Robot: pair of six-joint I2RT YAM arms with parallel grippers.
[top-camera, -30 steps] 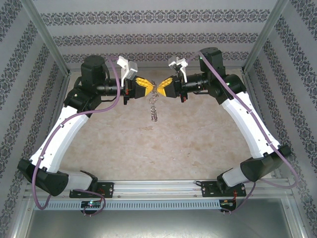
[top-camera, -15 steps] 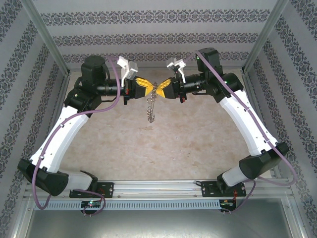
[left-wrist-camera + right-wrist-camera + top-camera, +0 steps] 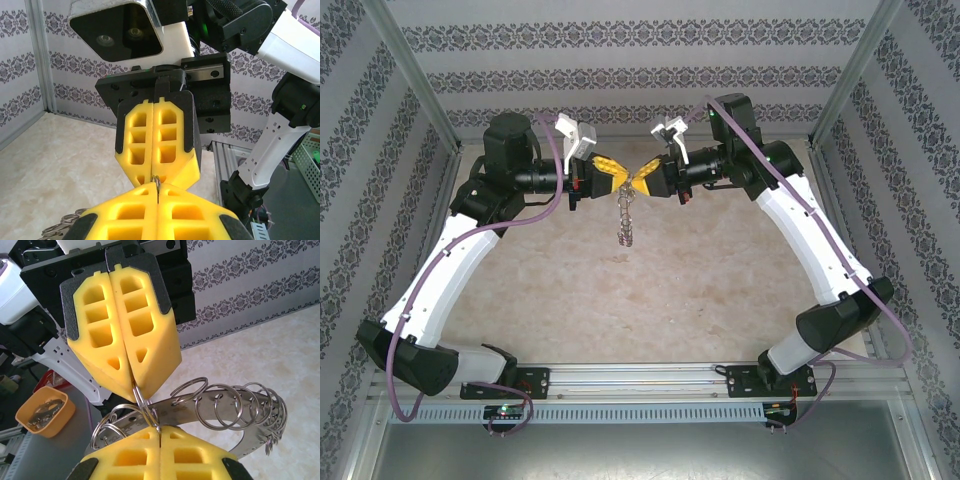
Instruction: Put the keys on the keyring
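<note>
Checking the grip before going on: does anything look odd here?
Yes: the left pincer and right pincer, both shut, meet tip to tip on one thin wire loop, so the rest of the keyring dangles askew in mid-air beneath them.

**Lighting/image quality: bright, flat, usable**

Light is even and diffuse and comes from above, with no hard hotspots. Top view: low-res and a bit soft. Shadows on the table point(image 3: 650, 290) are faint with fuzzy edges, and the frame posts lean outward from wide-angle distortion. Right wrist: keyring point(image 3: 227, 401) is sharp, with small specular glints on the metal. The table behind it washes out pale, and the wallpaper is mildly defocused. Left wrist: left gripper point(image 3: 157, 189) at the bottom edge is slightly soft, too near the lens. Background on the right is darker and muddy. No motion blur.
</note>
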